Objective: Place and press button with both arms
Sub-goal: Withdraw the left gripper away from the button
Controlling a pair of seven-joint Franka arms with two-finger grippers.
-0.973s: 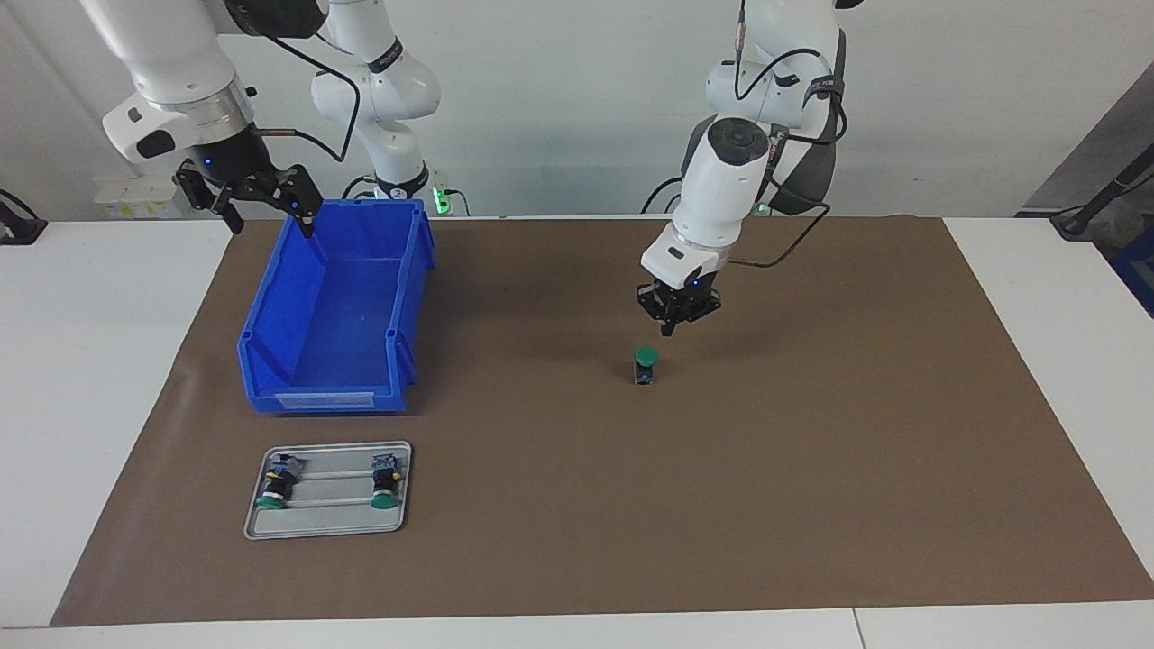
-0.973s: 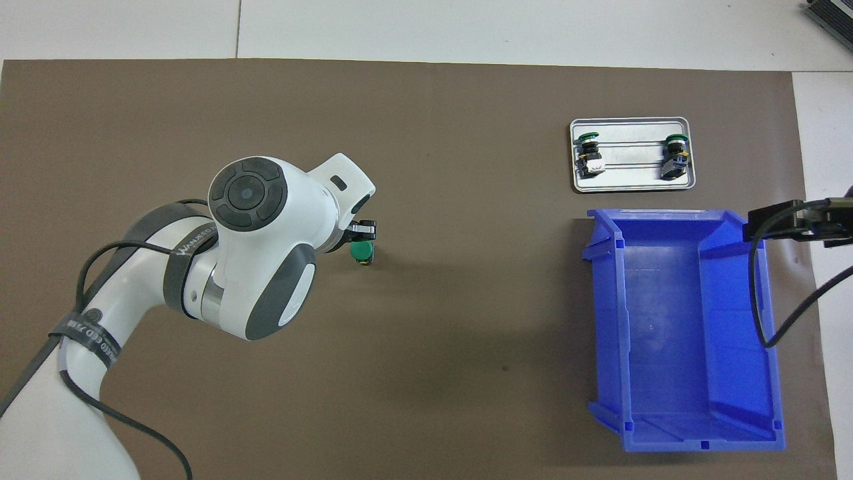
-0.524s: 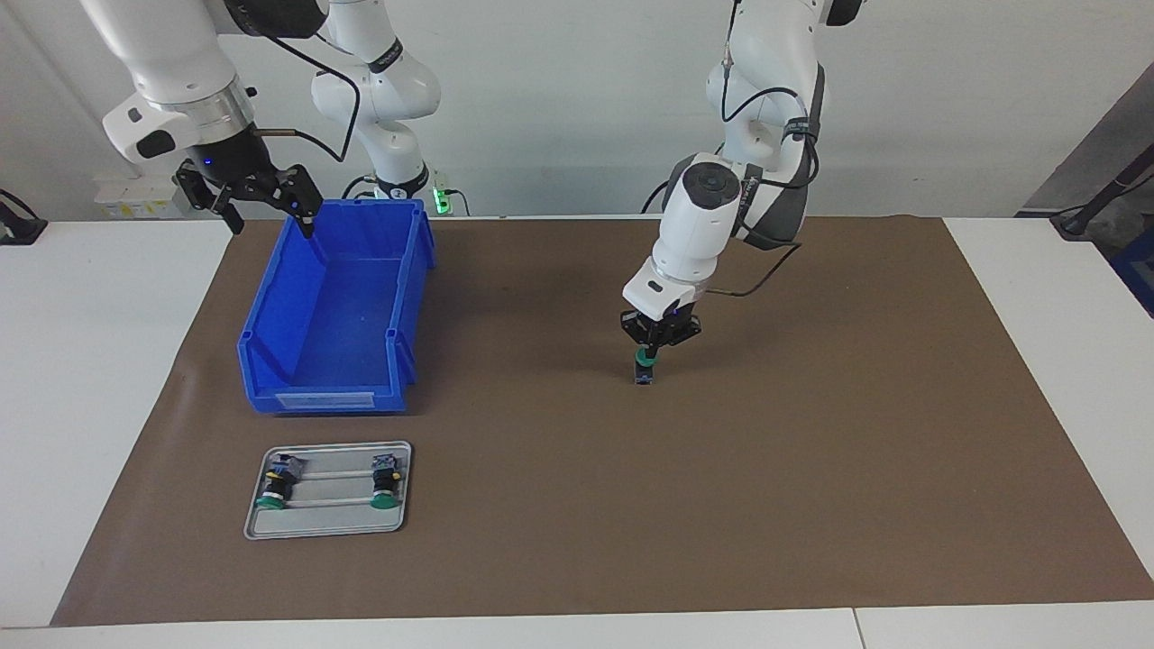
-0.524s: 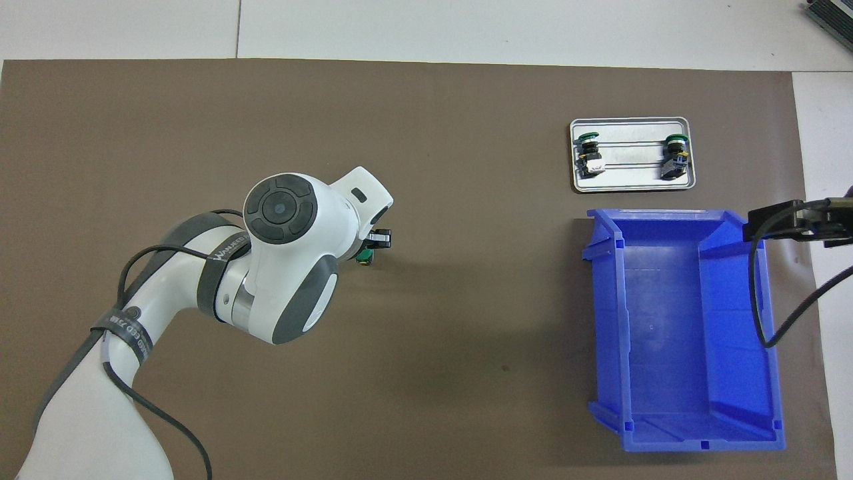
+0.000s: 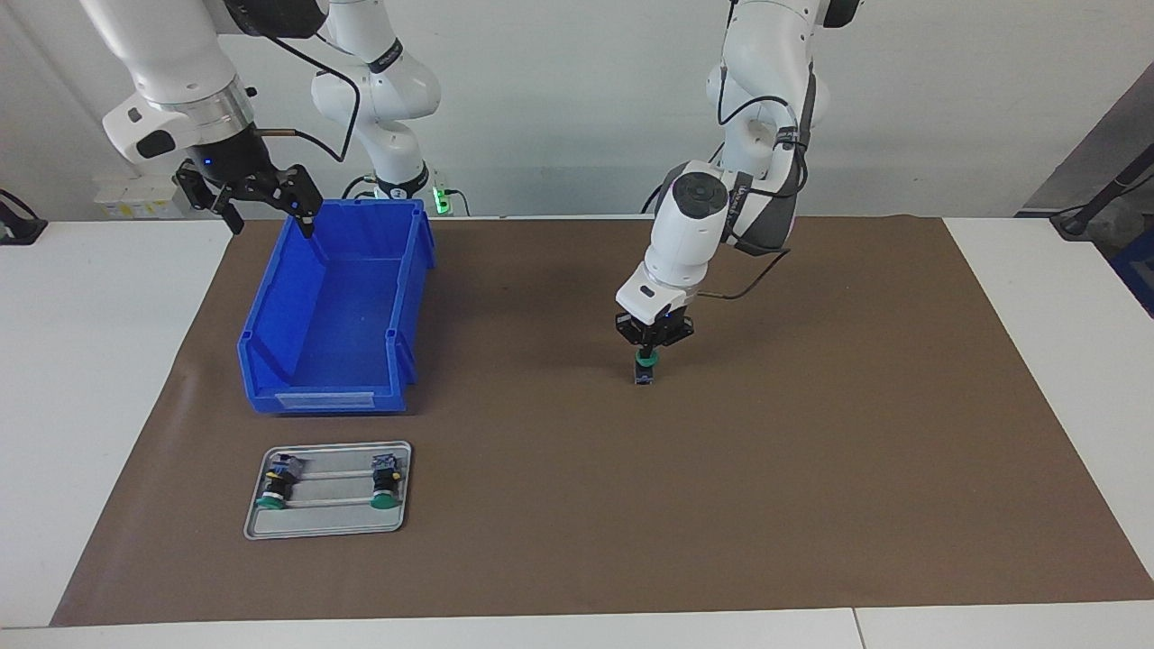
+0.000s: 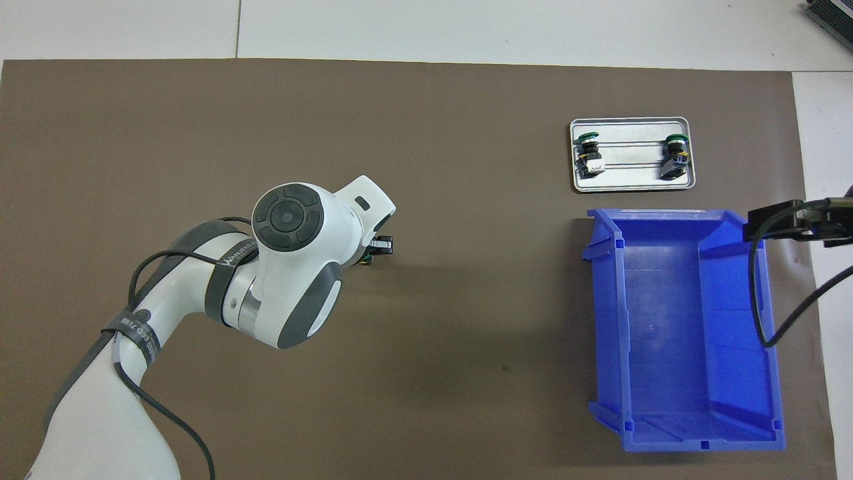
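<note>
The button point(image 5: 644, 368) stands upright on the brown mat point(image 5: 811, 451) mid-desk, green cap up. The left gripper point(image 5: 645, 350), fingers together, bears down on the cap: the pressing step, I judge. Next calls for a straight lift off. The right gripper point(image 5: 261, 203) waits, fingers apart, over the blue bin point(image 5: 334, 306).

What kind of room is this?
Probably a robotics lab bench: two white arms work over a brown mat, with a blue bin and a tray of push-buttons.
</note>
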